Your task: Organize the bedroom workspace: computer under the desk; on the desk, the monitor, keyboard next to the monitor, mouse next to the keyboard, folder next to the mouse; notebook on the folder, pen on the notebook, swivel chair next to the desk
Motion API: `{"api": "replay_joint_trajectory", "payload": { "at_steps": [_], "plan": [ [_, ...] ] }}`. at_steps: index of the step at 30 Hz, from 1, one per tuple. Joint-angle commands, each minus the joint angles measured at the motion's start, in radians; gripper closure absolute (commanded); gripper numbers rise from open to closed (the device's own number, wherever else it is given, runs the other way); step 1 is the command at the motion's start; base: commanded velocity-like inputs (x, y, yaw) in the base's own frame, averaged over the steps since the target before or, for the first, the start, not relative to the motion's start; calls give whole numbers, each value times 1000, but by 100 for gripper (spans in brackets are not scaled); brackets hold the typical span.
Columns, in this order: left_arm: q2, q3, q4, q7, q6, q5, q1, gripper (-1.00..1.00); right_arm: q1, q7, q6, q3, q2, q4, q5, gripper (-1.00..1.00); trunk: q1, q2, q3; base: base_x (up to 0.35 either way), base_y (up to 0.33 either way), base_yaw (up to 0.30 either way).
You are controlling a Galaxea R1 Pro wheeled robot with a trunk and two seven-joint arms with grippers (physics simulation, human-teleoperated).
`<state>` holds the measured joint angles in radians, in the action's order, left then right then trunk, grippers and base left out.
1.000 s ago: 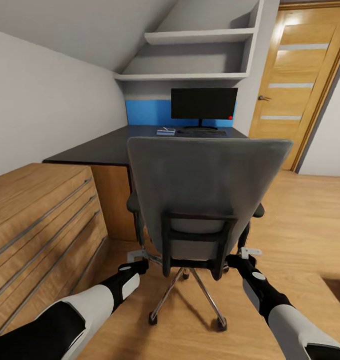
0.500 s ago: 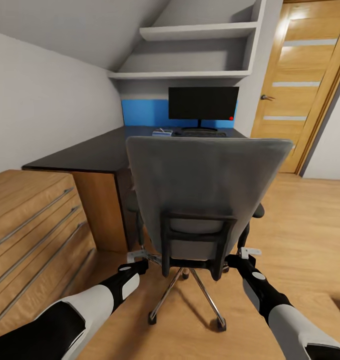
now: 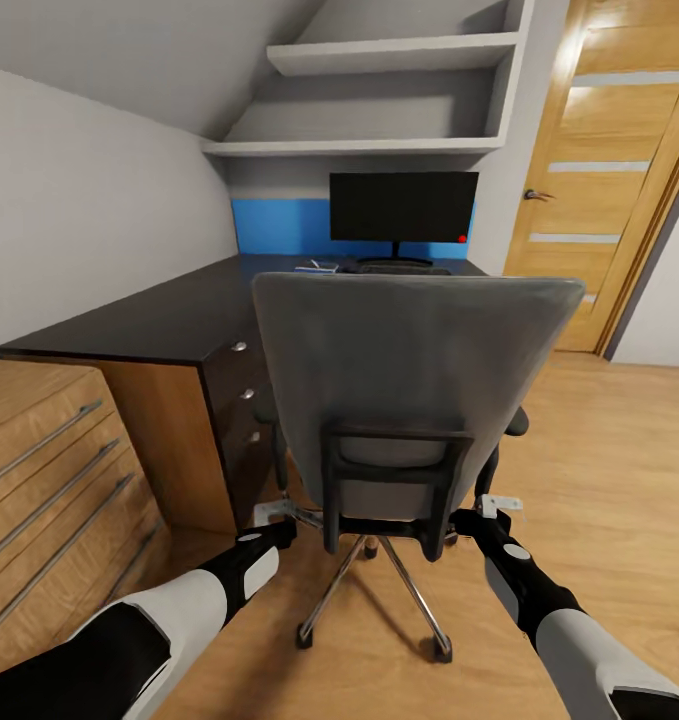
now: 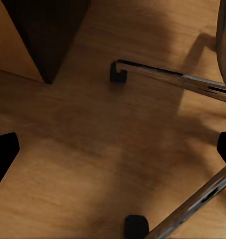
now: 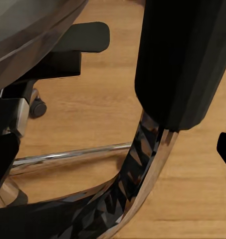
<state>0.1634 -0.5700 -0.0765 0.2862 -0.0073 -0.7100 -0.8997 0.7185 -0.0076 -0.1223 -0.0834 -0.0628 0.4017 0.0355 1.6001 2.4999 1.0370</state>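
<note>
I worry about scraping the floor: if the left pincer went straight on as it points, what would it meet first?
Probably the wooden floor, between two chrome legs of the swivel chair; depth is unclear.

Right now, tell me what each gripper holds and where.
Left gripper: nothing, open over the floor. Right gripper: open, with the chair's black side support ahead, not clamped.

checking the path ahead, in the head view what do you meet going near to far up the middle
swivel chair → desk → keyboard → monitor → blue back panel
</note>
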Motion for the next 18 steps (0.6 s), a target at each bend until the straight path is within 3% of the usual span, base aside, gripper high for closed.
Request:
{"api": "replay_joint_trajectory", "payload": {
  "at_steps": [1,18],
  "plan": [
    [1,-10,-2,2,0,-5,-1,-100,1,1,-3,1,1,0,3,-100,0,0,1,316,-17,0],
    [-1,-10,-2,2,0,-5,-1,-100,1,1,-3,1,1,0,2,-100,0,0,1,317,-2,0]
  ]
}}
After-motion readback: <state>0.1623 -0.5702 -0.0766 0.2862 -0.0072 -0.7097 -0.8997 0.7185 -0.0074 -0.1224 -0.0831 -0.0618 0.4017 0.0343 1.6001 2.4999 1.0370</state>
